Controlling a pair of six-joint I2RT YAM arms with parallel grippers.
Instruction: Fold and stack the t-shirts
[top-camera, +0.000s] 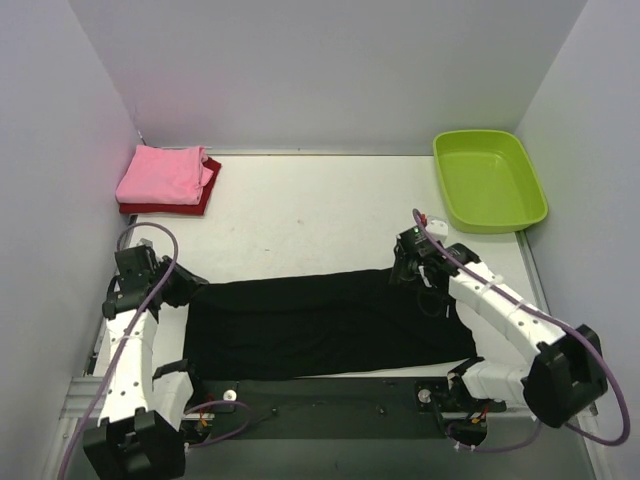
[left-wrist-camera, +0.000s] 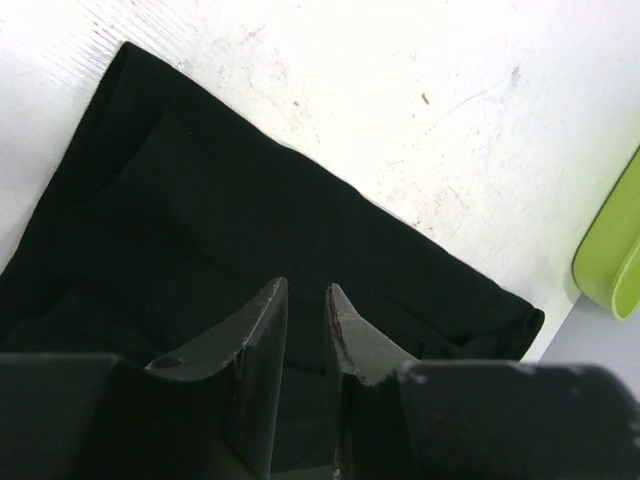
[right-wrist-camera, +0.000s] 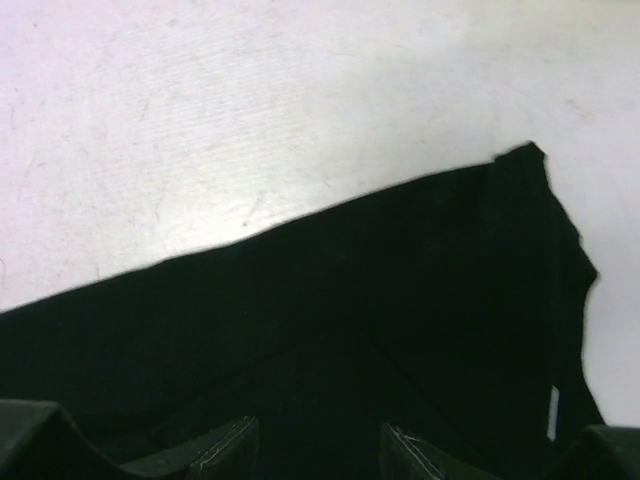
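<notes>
The black t-shirt (top-camera: 325, 322) lies flat as a long folded band across the front of the table; it also shows in the left wrist view (left-wrist-camera: 230, 240) and the right wrist view (right-wrist-camera: 400, 300). My left gripper (top-camera: 185, 290) (left-wrist-camera: 305, 290) hovers over the band's left end, open by a narrow gap with nothing between the fingers. Over the far right corner of the band, my right gripper (top-camera: 405, 268) (right-wrist-camera: 318, 430) stands open wider, also empty. At the back left, the folded pink t-shirt (top-camera: 160, 173) rests on the folded dark red one (top-camera: 205, 198).
A lime-green plastic tub (top-camera: 490, 180) (left-wrist-camera: 610, 260) stands at the back right corner. White walls close in the table on the left, back and right. Bare white tabletop (top-camera: 320, 220) lies between the black shirt and the back wall.
</notes>
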